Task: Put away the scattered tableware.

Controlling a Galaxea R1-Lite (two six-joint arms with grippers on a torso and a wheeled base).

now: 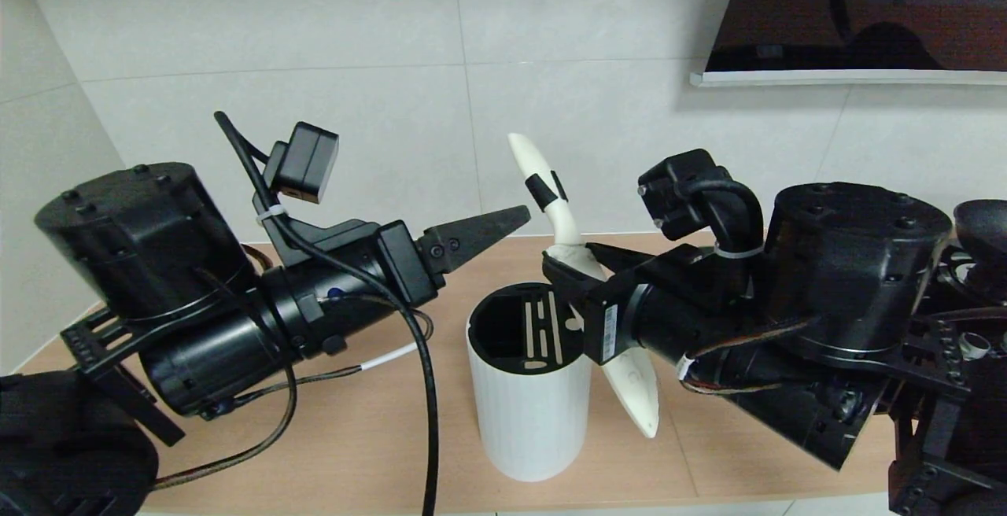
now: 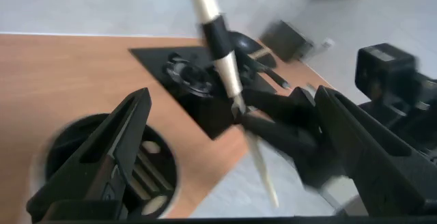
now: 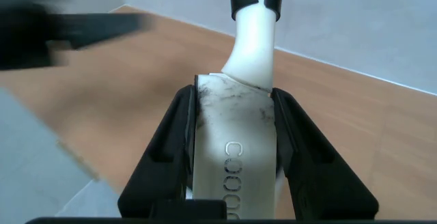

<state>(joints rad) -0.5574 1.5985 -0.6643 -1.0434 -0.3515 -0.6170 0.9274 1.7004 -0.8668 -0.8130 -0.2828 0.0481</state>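
**Knife held beside holder, left arm free**

I found the right gripper [image 1: 568, 266] clamped on the white knife [image 1: 560, 217], its fingers pressed against the broad part. The black-banded handle pointed up towards the tiled wall and the other end hung down. The knife was in the air just beside the rim of the white cylindrical holder [image 1: 531, 414], on its right and not inside it. The holder stood upright on the wooden table [image 1: 354, 437]. The left gripper [image 1: 496, 225] hovered to the holder's left, fingers spread with nothing between them.
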